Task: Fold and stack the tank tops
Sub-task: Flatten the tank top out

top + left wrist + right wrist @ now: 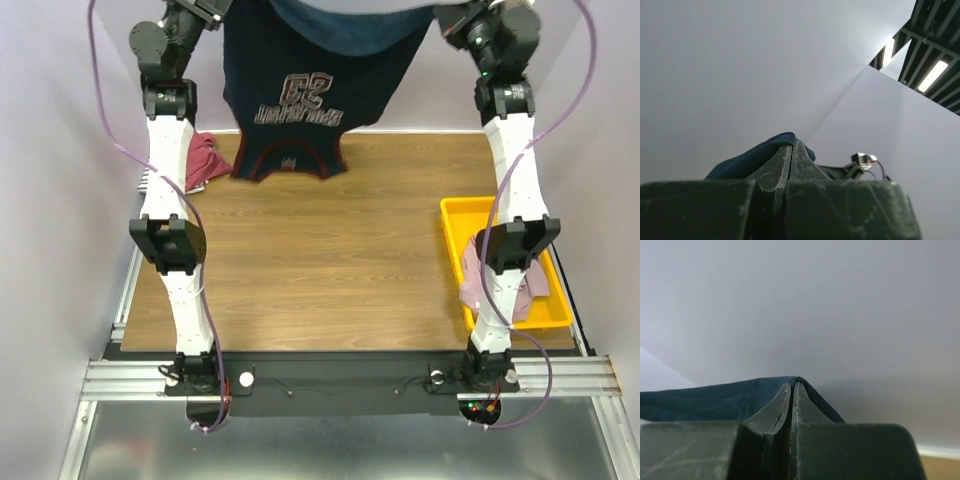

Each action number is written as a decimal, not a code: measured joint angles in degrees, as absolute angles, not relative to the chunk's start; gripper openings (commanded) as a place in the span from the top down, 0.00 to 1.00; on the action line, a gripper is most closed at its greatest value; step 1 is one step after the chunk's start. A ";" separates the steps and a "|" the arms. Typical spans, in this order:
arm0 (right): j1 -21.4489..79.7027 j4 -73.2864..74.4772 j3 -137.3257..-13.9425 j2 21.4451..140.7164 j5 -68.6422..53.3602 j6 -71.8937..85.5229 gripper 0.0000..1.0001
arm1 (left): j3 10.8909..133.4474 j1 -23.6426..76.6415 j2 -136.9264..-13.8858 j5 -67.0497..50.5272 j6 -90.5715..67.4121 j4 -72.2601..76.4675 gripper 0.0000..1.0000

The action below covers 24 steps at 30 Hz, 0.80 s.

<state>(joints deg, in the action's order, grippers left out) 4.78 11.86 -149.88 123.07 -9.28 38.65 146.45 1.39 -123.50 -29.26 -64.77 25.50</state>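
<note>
Navy top between red top, tray

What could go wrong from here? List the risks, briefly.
1. The left gripper and right gripper each pinch only a thin edge of the navy tank top at the fingertips; a slip would drop the hanging shirt crooked.
2. Its lower end hangs close to the red tank top at the far left of the table; laid down there, it might cover it.
</note>
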 measured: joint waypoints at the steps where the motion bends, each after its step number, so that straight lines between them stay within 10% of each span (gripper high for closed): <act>1: 4.51 9.98 -149.47 122.19 -9.87 38.94 0.99 | 145.49 0.73 -123.04 -29.28 -64.71 26.33 1.00; 9: 3.33 -3.05 -124.95 100.31 -12.69 38.76 0.99 | 126.30 -4.03 -109.54 -31.22 -64.69 34.68 1.00; 24: 3.33 1.06 -50.48 73.32 -18.46 41.04 0.99 | 34.24 -0.75 -77.08 -31.57 -66.32 40.80 1.00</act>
<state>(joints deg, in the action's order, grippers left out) 3.33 1.06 -50.48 73.32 -18.46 41.04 34.24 -0.75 -77.08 -31.57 -66.32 40.80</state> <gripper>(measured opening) 0.031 0.029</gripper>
